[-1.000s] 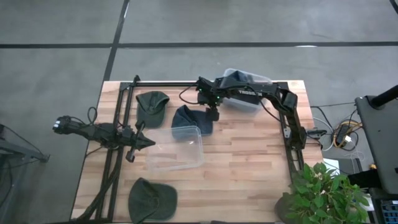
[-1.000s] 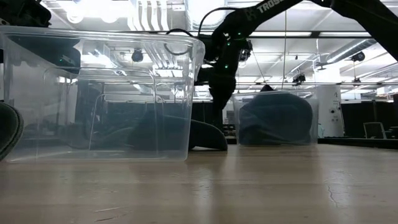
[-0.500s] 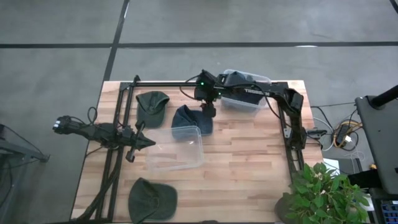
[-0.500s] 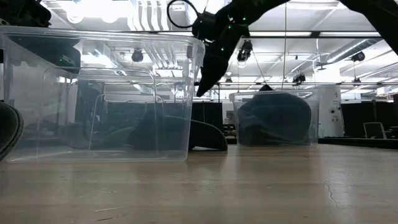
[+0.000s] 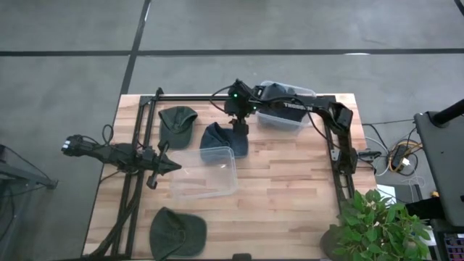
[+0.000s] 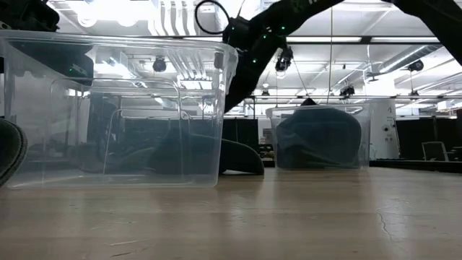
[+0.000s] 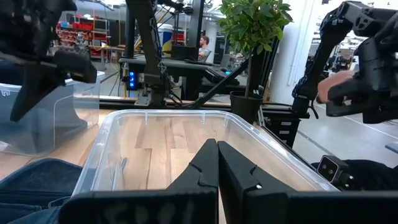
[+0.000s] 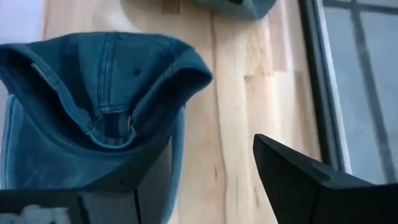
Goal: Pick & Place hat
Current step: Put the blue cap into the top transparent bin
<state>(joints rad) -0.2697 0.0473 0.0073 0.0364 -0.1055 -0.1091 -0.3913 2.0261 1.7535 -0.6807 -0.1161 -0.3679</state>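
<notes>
A blue cap (image 5: 223, 139) lies crown-up on the wood just beyond the big clear bin (image 5: 204, 172); it also shows in the right wrist view (image 8: 93, 99). My right gripper (image 5: 238, 125) hangs open above the cap's far right side (image 8: 214, 171) and touches nothing. Seen from table height, the right gripper (image 6: 232, 85) is well above the cap (image 6: 234, 157). My left gripper (image 5: 168, 165) waits shut at the big bin's left wall (image 7: 216, 167). A smaller clear bin (image 5: 286, 109) at the far edge holds a dark cap (image 6: 319, 137).
A green cap (image 5: 176, 122) lies at the far left, and another green cap (image 5: 177, 232) lies by the near edge. Black frame rails (image 5: 341, 156) run along the table's sides. A potted plant (image 5: 380, 225) stands off the near right corner. Bare wood lies right of the big bin.
My right gripper has risen from a little above the table beside the blue cap to well above it, moving slightly toward the far left. The cap has stayed on the table. My left arm has kept still.
</notes>
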